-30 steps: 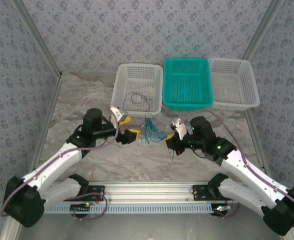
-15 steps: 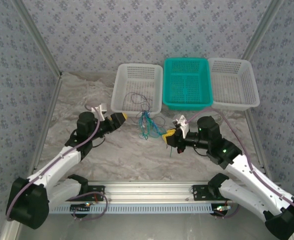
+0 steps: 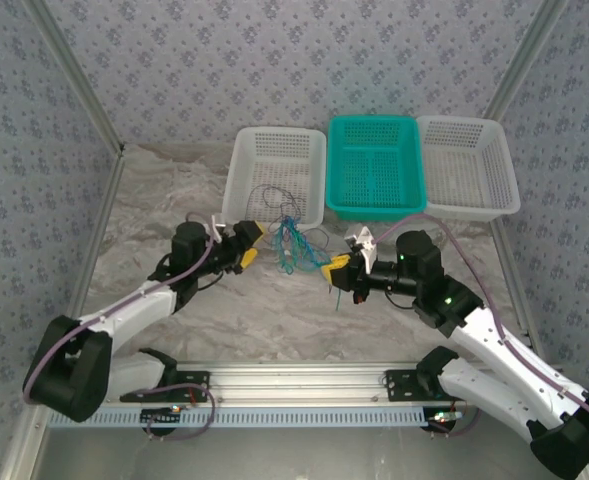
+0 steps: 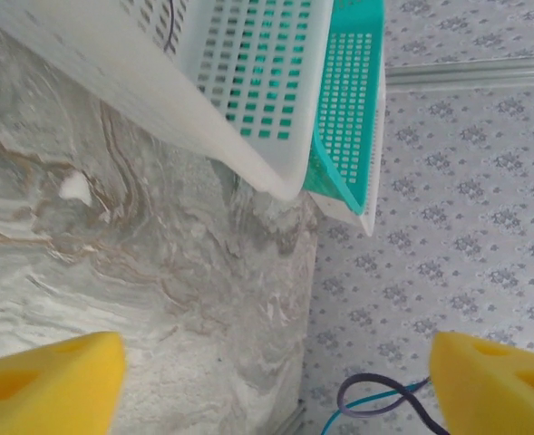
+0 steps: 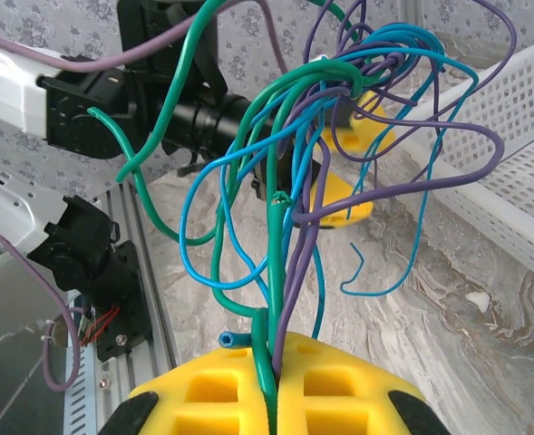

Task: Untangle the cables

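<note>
Marbled tabletop (image 3: 164, 190), two arms over it.

- My right claw (image 5: 268, 399): pads pressed together, pinching green and purple strands of the cables (image 5: 285, 172).
- Cables: I note one tangled bunch of blue, green and purple between both claws, near the first basket.
- My left claw (image 3: 250, 245): fingers spread wide, nothing between them, just beside the bunch.
- Rear row: white basket (image 3: 236, 185) holding a dark wire (image 3: 274, 195), teal basket (image 3: 374, 213), second white basket (image 3: 504, 170).

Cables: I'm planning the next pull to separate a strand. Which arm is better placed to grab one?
Left, probably: the left jaws stand open beside the cables, holding nothing; the right jaws are shut on the bundle.
</note>
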Controlling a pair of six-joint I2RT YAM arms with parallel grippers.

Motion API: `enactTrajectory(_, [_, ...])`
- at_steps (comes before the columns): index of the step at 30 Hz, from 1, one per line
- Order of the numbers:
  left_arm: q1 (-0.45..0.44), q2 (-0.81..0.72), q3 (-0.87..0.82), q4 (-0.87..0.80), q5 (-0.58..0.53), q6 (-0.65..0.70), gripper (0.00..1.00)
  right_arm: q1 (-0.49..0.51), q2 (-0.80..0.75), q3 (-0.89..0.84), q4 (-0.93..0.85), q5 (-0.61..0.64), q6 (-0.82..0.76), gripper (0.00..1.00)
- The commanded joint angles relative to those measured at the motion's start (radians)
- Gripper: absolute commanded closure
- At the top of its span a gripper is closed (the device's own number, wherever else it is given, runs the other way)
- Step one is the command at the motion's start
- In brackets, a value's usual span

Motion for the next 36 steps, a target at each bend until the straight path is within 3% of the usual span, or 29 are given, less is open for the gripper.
enactTrajectory(1, [-0.039,0.036,0.047,0.103,0.018,-0.024,0.39,0.003,-0.003,0.006,0.039,-0.026,0.015,1.0])
enactTrajectory(4, [-0.044,0.026,0.036,0.104,-0.02,-0.029,0.71,0.004,-0.005,0.0,0.036,-0.026,0.018,1.0])
enactTrajectory(9, [-0.037,-0.002,0.047,0.038,-0.06,0.003,1.0,0.01,-0.007,-0.02,0.042,-0.028,0.033,1.0])
enactTrajectory(16, [0.015,-0.077,0.055,-0.056,-0.077,0.078,1.0,0.015,-0.029,-0.082,0.076,0.008,0.066,1.0])
enactTrajectory(20, [0.07,-0.213,0.145,-0.249,-0.092,0.249,1.0,0.075,-0.029,-0.216,0.106,0.091,0.11,0.98])
enactTrajectory(22, [0.078,-0.27,0.222,-0.355,-0.113,0.352,1.0,0.118,-0.028,-0.31,0.142,0.16,0.137,0.86])
enactTrajectory(27, [0.07,-0.294,0.348,-0.422,-0.073,0.471,1.0,0.158,-0.043,-0.444,0.135,0.41,0.237,0.41])
enactTrajectory(32, [0.006,-0.264,0.362,-0.46,-0.082,0.529,1.0,0.158,-0.135,-0.367,0.05,0.463,0.167,0.2])
enactTrajectory(36, [-0.053,-0.252,0.358,-0.461,-0.102,0.553,1.0,0.161,-0.103,-0.298,0.182,0.451,0.075,0.08])
